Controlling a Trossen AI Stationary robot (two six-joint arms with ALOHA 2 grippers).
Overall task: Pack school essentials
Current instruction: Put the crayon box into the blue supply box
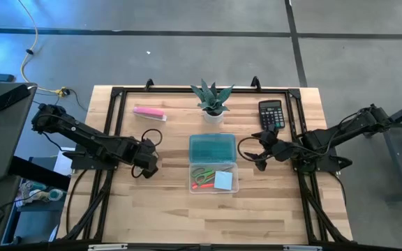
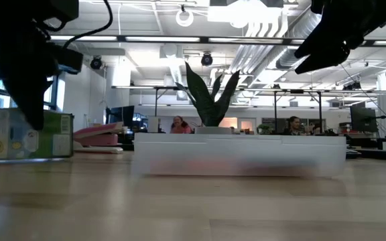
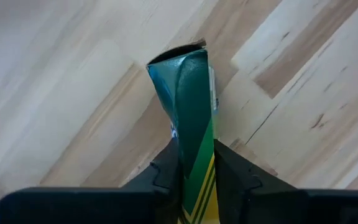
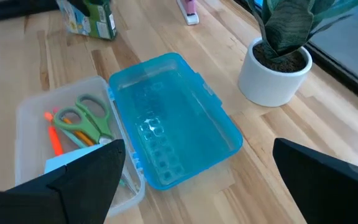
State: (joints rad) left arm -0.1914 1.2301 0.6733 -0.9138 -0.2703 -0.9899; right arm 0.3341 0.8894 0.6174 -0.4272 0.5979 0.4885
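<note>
Between the left pincer's [image 3: 196, 177] fingers sits a green box [image 3: 188, 106], clamped, over the table [image 3: 303, 74]. Beyond the right pincer [image 4: 194, 180], spread apart, scissors [image 4: 87, 118] lie in the clear case [image 4: 27, 118].

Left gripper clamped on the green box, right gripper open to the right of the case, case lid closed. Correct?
Not quite: the blue lid is open, lying flat beside the clear tray, as the right wrist view shows. The rest holds: the left gripper clamps the green box, and the right gripper is open to the right of the case.
</note>
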